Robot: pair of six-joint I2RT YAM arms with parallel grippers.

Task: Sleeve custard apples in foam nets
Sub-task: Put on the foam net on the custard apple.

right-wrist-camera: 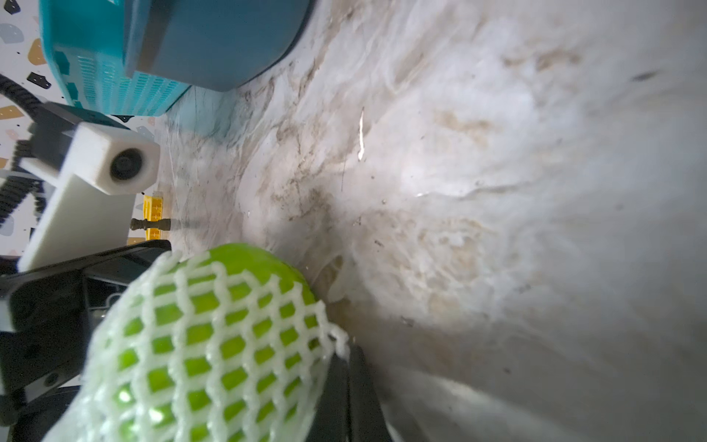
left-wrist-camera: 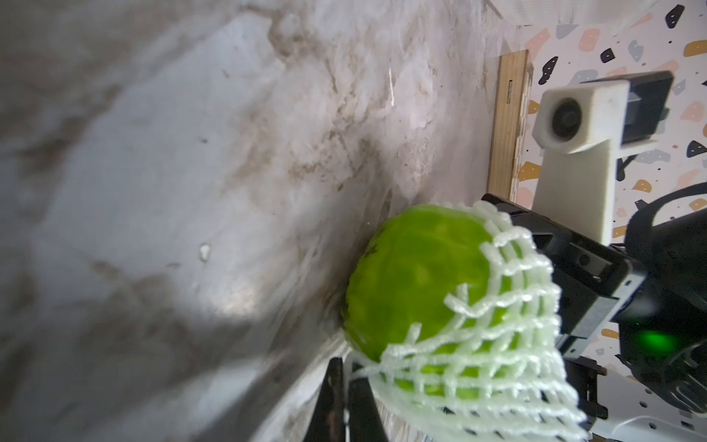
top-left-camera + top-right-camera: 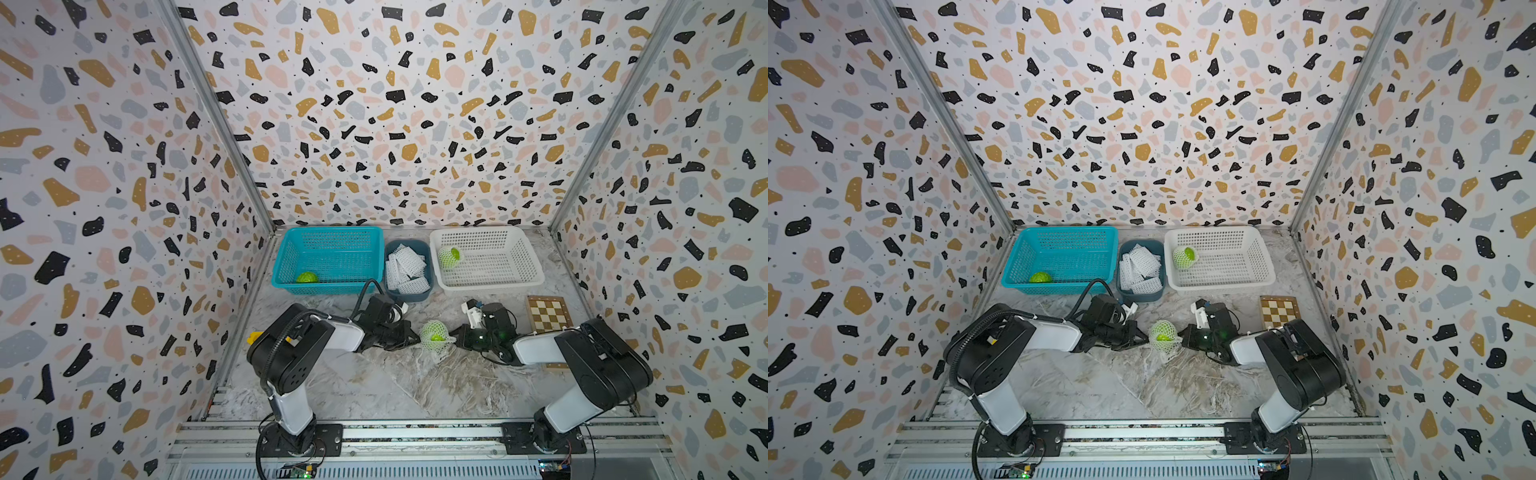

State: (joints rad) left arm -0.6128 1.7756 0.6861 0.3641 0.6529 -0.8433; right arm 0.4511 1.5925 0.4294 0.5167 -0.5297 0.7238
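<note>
Custard apple [image 3: 435,336] | on counter [image 3: 374,382], near front of net bin [image 3: 411,294], partly in foam net [image 1: 214,344] | left fingers [image 2: 332,398] and right fingers [image 1: 340,398] pinch opposite net edges | next: draw mesh evenly over bare end, keep fruit from rolling.

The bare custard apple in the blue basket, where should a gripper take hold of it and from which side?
Grip the custard apple across its round middle, coming straight down. It lies low against the near wall of the blue basket, so a sideways approach looks blocked; closing the jaws along that wall probably leaves room on both sides.
</note>
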